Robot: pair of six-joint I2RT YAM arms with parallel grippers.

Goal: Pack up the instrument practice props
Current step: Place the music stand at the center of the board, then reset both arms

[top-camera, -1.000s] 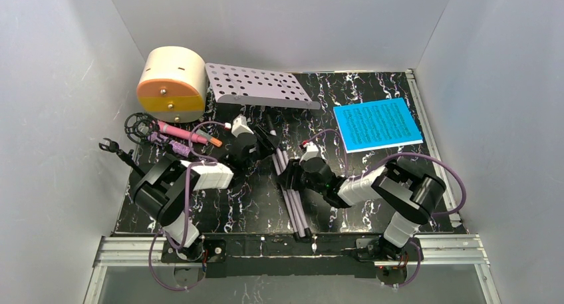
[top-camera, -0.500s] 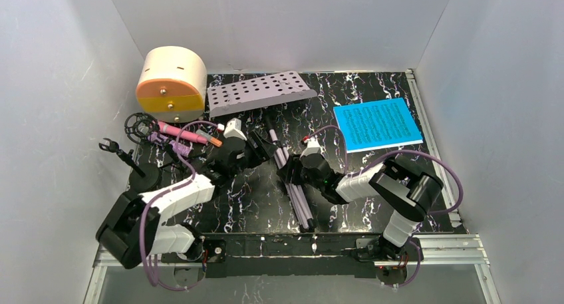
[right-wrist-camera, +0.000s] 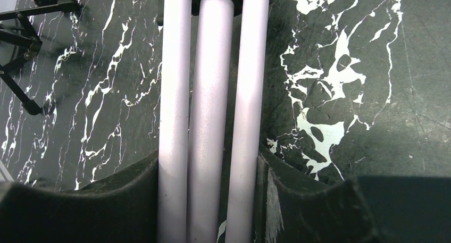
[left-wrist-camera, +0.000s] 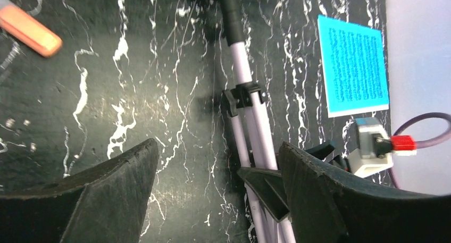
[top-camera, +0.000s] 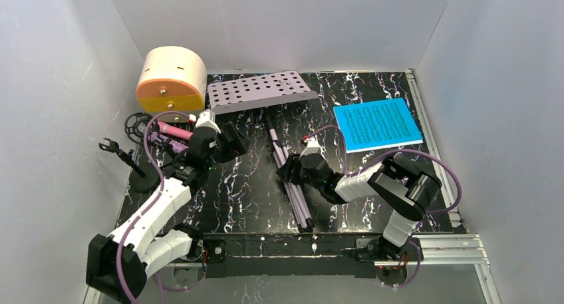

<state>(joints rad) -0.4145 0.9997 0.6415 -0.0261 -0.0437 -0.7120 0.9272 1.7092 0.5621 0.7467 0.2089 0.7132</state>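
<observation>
Black marbled counter [top-camera: 246, 197] carries every prop, and nothing is seen packed yet. At the upper left of the overhead view a round cream and orange case [top-camera: 171, 78] is set; no opening can be made out on it.

Touching or just beside the case, the lilac perforated music stand [top-camera: 259, 91] is laid tilted across the upper middle, its pole running down to the folded legs [right-wrist-camera: 207, 94] at centre. The three leg tubes are clamped side by side by the right gripper [right-wrist-camera: 207, 168]. Held this far from the plate, the stand could be swung by the plate's weight if lifted, and the case could be struck. The tubes might also be rolled or splayed between the pads and the hold lost.

Blue and white sheet music [top-camera: 377, 124] is left flat at the upper right, well apart; such a thin sheet may be hard to get under.

Near centre left the left gripper [left-wrist-camera: 217, 147] is held with jaws wide apart and nothing between them. Just beside it, the pink handheld microphone [top-camera: 176, 130], the purple mic with ring mount [top-camera: 159, 141] and the tripod [top-camera: 126, 159] are crowded together. The left arm's cable is looped over them, so one could be snagged.
</observation>
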